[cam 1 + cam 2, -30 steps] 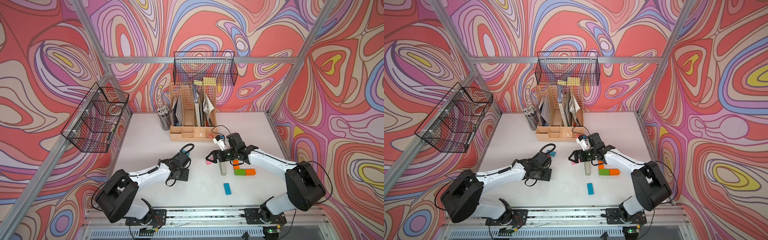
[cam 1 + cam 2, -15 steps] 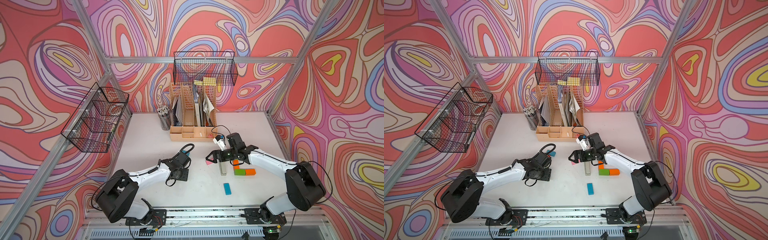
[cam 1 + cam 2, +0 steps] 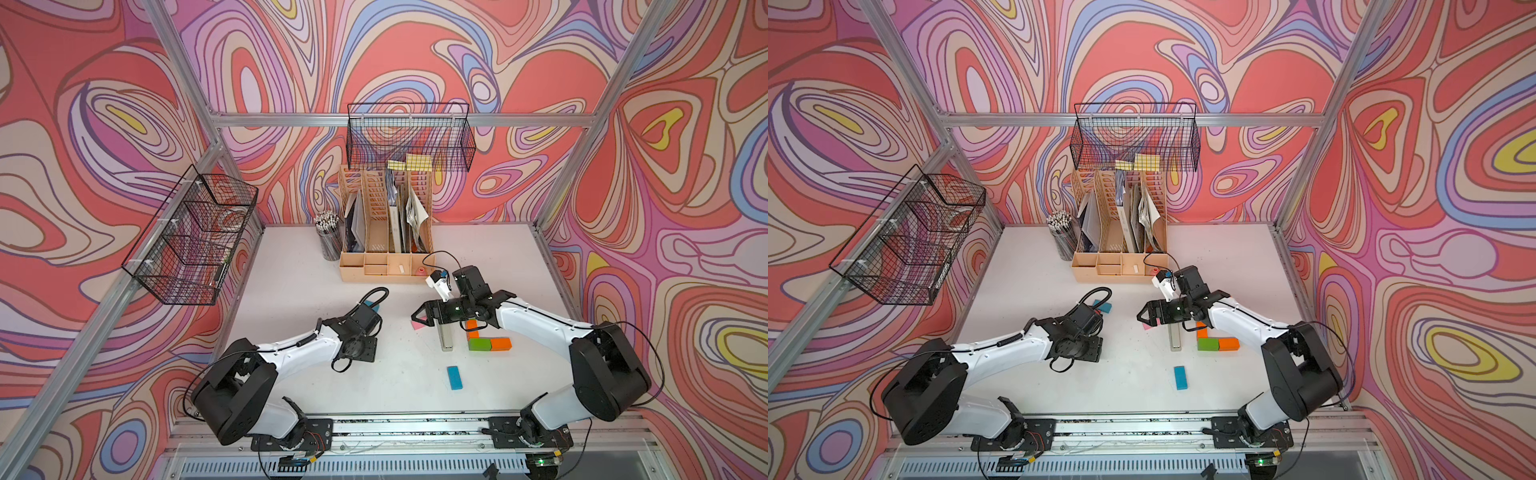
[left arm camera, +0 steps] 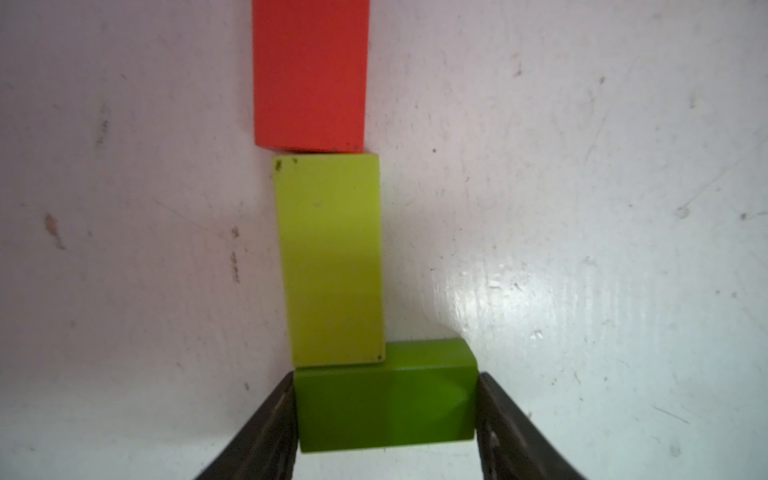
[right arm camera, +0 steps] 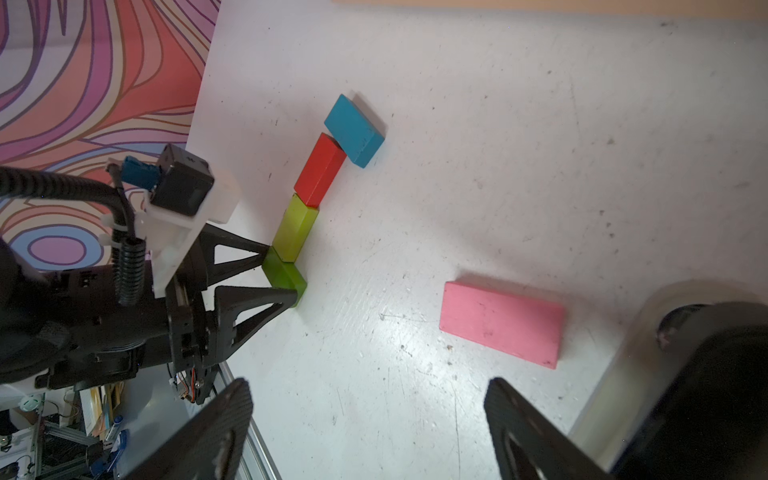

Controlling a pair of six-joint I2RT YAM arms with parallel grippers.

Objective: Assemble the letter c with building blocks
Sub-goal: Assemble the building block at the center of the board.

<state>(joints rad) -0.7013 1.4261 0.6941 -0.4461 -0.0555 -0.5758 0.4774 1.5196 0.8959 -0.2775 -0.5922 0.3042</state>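
Note:
In the right wrist view a chain of building blocks lies on the white table as a rough letter c (image 5: 309, 195). A dark green block (image 5: 286, 276) is one arm, a lime block (image 5: 295, 228) and a red block (image 5: 320, 172) make the spine, and a skewed blue block (image 5: 353, 131) is the other arm. My left gripper (image 4: 384, 409) is shut on the dark green block (image 4: 384, 403), one finger on each end. My right gripper (image 5: 368, 386) hangs open and empty beside a loose pink block (image 5: 500, 324). In both top views the left wrist hides most of the chain.
An L of orange and green blocks (image 3: 488, 343) lies under the right forearm, next to a silver stapler (image 3: 445, 336). Another blue block (image 3: 454, 377) lies nearer the front rail. A wooden file organiser (image 3: 386, 266) and a pencil cup (image 3: 329, 241) stand at the back.

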